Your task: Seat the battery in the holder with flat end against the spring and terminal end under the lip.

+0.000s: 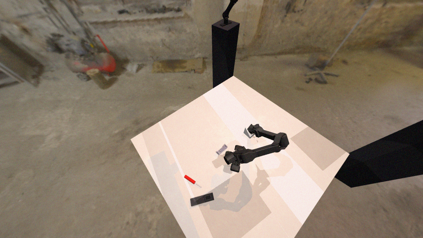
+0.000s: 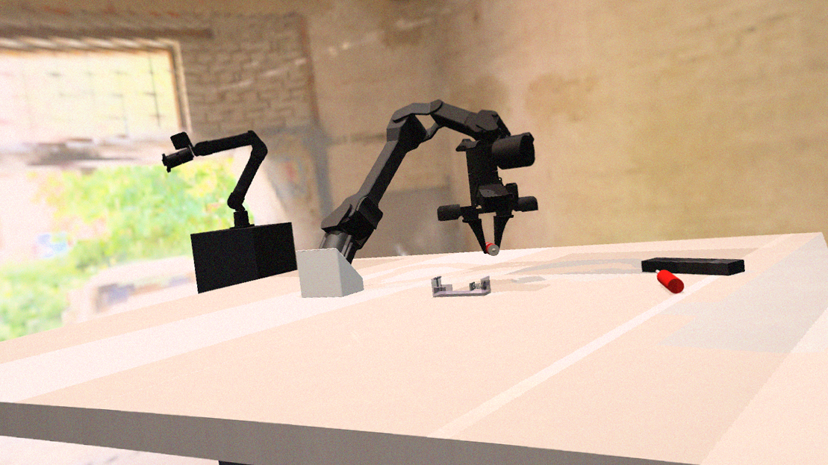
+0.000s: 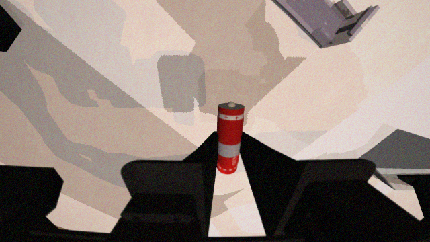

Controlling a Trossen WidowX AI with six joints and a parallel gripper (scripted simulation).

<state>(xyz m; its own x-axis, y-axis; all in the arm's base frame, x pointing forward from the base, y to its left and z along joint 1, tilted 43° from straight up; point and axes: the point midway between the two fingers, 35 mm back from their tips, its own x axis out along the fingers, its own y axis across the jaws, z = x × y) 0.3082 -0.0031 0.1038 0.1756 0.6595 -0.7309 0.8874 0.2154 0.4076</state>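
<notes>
While the holder (image 2: 460, 287) sits empty, the pickup part looks done.
Claw (image 2: 490, 247) is clamped on the battery (image 3: 230, 138), up off the bench (image 2: 525, 375); seating and release remain.

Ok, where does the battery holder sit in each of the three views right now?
Top: battery holder, mid-table, just left of the wrist.
Exterior: on the table, below and left of the gripper, which grips the battery.
Wrist: upper right corner, cut off by the frame.
Shared landmark: the gripper.
</notes>
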